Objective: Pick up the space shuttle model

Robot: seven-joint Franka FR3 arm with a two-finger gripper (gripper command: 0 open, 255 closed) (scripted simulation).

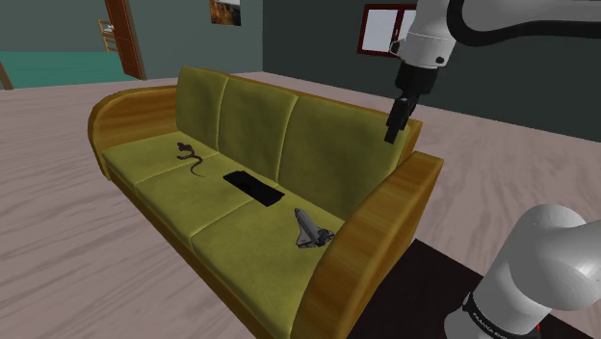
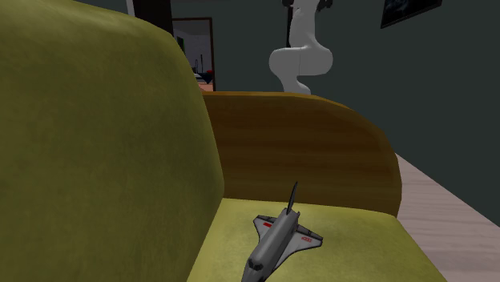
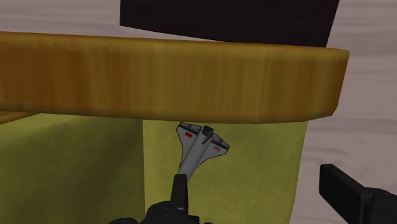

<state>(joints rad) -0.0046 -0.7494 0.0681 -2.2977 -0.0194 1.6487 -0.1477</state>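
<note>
Black gripper (image 3: 264, 200) up close, fingers spread wide and clasping nothing. Hangs high over the sofa's (image 1: 241, 125) wooden armrest (image 1: 385, 217) in the shoulder view. Space shuttle model (image 1: 308, 231) at about seven o'clock from it, flat on the end cushion beside the armrest. Farther off between eight and nine o'clock, a black slab (image 1: 254, 188) and a dark curled thing (image 1: 191, 157), perhaps a toy snake. Approach step, seemingly: nothing grasped yet. Next: descend past the armrest, line up across the fuselage, close.
</note>
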